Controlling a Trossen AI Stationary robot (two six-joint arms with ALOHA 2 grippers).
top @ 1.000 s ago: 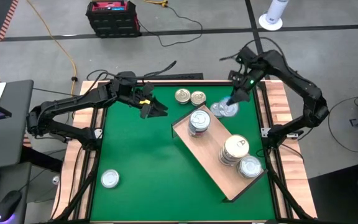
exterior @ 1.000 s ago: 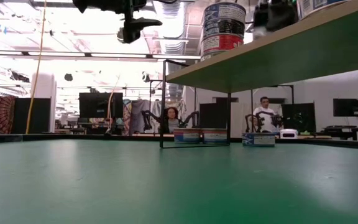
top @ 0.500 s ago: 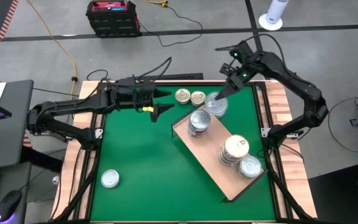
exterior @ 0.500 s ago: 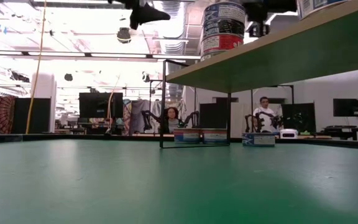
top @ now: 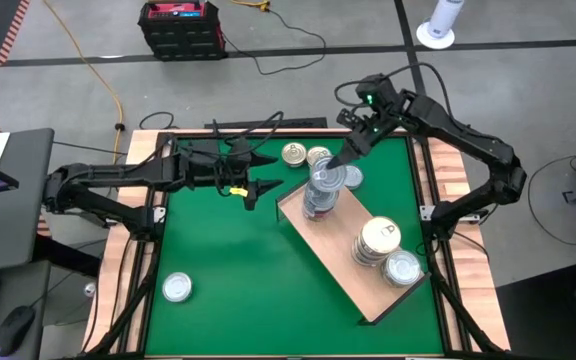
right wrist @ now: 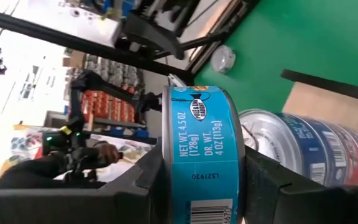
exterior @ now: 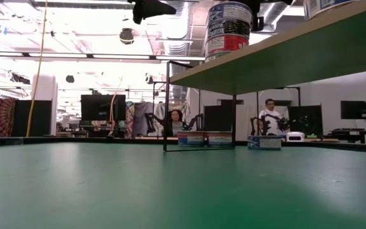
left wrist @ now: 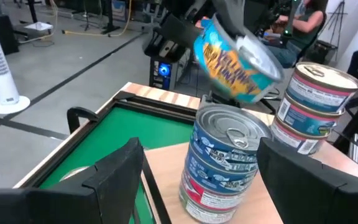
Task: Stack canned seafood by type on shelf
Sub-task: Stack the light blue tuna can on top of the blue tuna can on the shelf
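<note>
My right gripper (top: 340, 163) is shut on a blue-labelled can (right wrist: 202, 149), which hangs tilted just above a stack of cans (top: 318, 198) at the far-left end of the light-wood shelf (top: 353, 285). A second stack (top: 378, 240) and a single can (top: 403, 268) stand farther along the shelf. Two gold-lidded cans (top: 305, 155) sit on the green mat beyond the shelf. A silver one (top: 176, 288) lies near the mat's near-left corner. My left gripper (top: 265, 173) hovers open, left of the stack and pointing at it. My right gripper pinches the blue-labelled can between its two fingers, one on the pull-tab lid (right wrist: 165, 155) and one on the flat base (right wrist: 242, 168). The fingers come slanting down from the far right. The can hangs tilted (left wrist: 236, 57), clear of the stack below it.
The shelf lies slantwise across the right half of the green mat (top: 228, 250), raised on thin legs (exterior: 165, 105). Wood-slat rims (top: 448, 170) border the mat. Beyond the table stand other robot stations and seated people (exterior: 271, 114).
My right gripper has carried the blue-labelled can higher and toward the table's left, until it hangs over the far-left stack, and its wrist has turned on the way. My left gripper has swung to point at that stack and rolled, staying open.
</note>
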